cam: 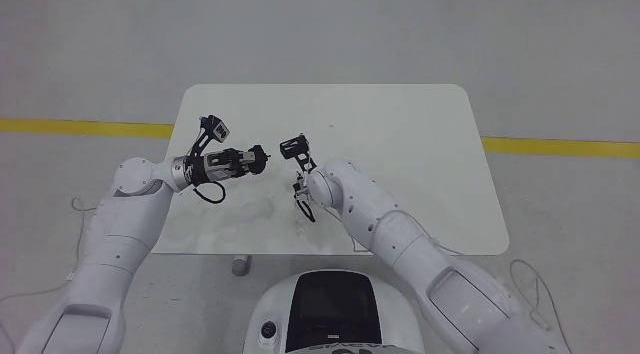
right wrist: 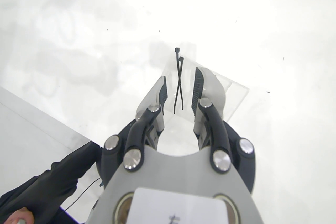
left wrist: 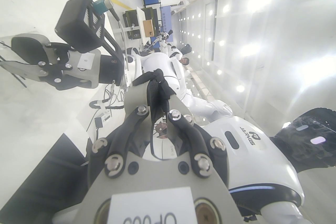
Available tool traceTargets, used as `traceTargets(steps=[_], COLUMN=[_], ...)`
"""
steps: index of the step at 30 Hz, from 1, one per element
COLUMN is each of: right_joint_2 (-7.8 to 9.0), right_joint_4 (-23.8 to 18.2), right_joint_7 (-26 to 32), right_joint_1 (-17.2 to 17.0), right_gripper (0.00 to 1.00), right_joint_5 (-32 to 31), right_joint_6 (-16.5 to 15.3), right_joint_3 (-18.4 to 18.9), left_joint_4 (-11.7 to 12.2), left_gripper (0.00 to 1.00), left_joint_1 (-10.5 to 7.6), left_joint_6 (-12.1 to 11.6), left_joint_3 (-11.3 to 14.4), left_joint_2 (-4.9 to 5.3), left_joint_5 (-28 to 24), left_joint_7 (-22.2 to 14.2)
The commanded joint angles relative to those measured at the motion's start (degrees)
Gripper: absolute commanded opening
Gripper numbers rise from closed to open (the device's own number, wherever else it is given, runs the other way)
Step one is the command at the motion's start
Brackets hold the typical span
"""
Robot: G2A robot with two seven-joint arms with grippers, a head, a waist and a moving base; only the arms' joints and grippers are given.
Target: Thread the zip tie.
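Right gripper: fingers apart, pointing down, straddling two black zip ties with no contact visible. The ties lie crossed in an X, heads at the end away from the palm. They sit inside a clear tray on the white table.

Left gripper: fingers together, clamped on a bulky black bundle, with a thin strand that runs back toward the palm and curls. Can't confirm what the bundle is. This gripper is held above the table, near the right one and turned sideways toward it.

Step, my read: pick-up stage, threading not begun; no tail sits in any head.

The next move calls for the right gripper to drop and close on one tie only. The crossing makes grabbing both a risk. Then that tie's head has to line up with a tail's tip.

Count: 2 grippers, 2 ties in the tray, 1 black bundle held, 1 tray, 1 table.
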Motion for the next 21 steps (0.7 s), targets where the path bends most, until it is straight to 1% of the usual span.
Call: traceTargets(steps=[1, 9, 15, 21], right_joint_2=[-0.15, -0.44, -0.49, -0.78], right_joint_4=[0.46, 0.61, 0.78, 1.60], right_joint_7=[-0.07, 0.16, 1.54, 1.58], right_joint_1=[0.21, 0.22, 0.20, 0.53], right_gripper=[0.21, 0.16, 0.15, 0.15], right_joint_5=[0.02, -1.35, -1.97, -1.82], right_joint_6=[0.17, 1.64, 0.57, -0.21], right_joint_3=[-0.08, -0.47, -0.61, -0.73], left_joint_4=[0.00, 0.00, 0.00, 0.00], left_gripper=[0.00, 0.00, 0.00, 0.00], left_joint_1=[0.00, 0.00, 0.00, 0.00], left_joint_6=[0.00, 0.00, 0.00, 0.00], left_joint_3=[0.00, 0.00, 0.00, 0.00], left_joint_2=[0.00, 0.00, 0.00, 0.00], left_joint_5=[0.00, 0.00, 0.00, 0.00], left_joint_7=[0.00, 0.00, 0.00, 0.00])
